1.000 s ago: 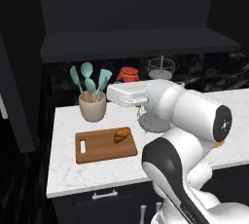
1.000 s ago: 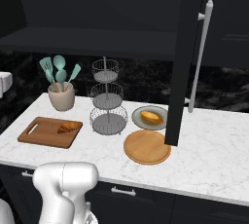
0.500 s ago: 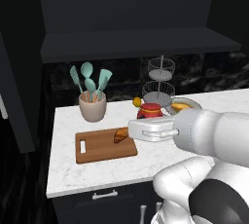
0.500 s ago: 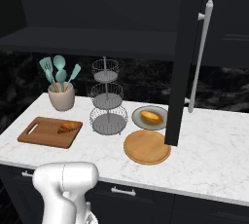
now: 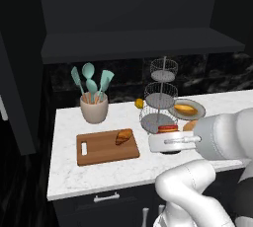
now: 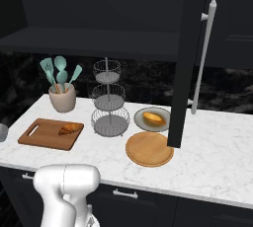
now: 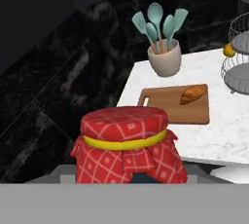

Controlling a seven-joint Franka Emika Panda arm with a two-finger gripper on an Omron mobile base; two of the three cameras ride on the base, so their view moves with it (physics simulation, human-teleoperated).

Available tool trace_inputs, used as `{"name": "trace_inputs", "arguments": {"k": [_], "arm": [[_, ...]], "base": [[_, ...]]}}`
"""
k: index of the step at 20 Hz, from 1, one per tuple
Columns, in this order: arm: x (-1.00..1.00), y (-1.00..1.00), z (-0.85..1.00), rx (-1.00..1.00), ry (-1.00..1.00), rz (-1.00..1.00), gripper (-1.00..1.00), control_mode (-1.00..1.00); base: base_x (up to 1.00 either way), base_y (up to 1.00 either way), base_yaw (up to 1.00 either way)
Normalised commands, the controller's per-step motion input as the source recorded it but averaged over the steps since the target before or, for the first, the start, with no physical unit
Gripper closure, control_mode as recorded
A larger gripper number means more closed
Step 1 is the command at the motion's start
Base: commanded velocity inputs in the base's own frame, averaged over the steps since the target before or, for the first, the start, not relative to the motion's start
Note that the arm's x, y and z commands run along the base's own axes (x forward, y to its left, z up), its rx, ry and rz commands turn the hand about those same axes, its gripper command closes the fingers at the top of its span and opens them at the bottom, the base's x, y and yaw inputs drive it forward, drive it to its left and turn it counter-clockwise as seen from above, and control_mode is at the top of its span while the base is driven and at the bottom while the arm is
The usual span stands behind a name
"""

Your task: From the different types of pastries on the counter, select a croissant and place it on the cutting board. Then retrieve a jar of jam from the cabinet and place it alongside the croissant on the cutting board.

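The croissant [image 5: 123, 136] [image 6: 70, 129] [image 7: 193, 94] lies on the right part of the wooden cutting board [image 5: 99, 153] [image 6: 42, 134] [image 7: 168, 106] on the white counter [image 5: 99, 176]. My gripper [image 5: 167, 133] is shut on the jar of jam [image 5: 168, 128], whose red checked cloth top [image 7: 125, 142] sits close at the bottom of the hand view and hides the fingertips. The jar hangs in the air short of the counter's front edge, in front of the wire stand, to the right of the board. The cabinet's dark open shelf [image 5: 138, 41] [image 6: 99, 38] runs above.
A beige cup of teal utensils [image 5: 94, 107] stands behind the board. The three-tier wire stand [image 6: 109, 103], a plate with the paler pastry [image 6: 153, 119], a round wooden plate [image 6: 149, 149] and a small yellow fruit [image 5: 139, 103] lie to the right. An open black cabinet door [image 6: 190, 58] hangs over the counter.
The hand has carried the jar down and to the right, from near the utensil cup's height to low in front of the wire stand. The croissant and board have stayed put.
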Motion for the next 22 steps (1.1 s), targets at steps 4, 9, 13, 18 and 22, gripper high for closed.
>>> {"name": "trace_inputs", "arguments": {"k": [4, 9, 13, 18, 22], "arm": [[0.20, 0.00, -0.97, 0.17, 0.00, 0.21, 1.00, -1.00], [0.12, 0.00, -0.87, 0.18, -0.01, 0.22, 1.00, -1.00], [0.14, 0.06, -0.85, 0.16, -0.07, 0.26, 1.00, -1.00], [0.15, 0.20, -0.86, 0.12, -0.11, 0.27, 1.00, -1.00], [0.20, 0.11, -0.81, 0.13, -0.16, 0.27, 1.00, -1.00]], "base": [[0.00, 0.00, 0.00], [0.00, 0.00, 0.00], [0.00, 0.00, 0.00], [0.00, 0.00, 0.00], [0.00, 0.00, 0.00]]}}
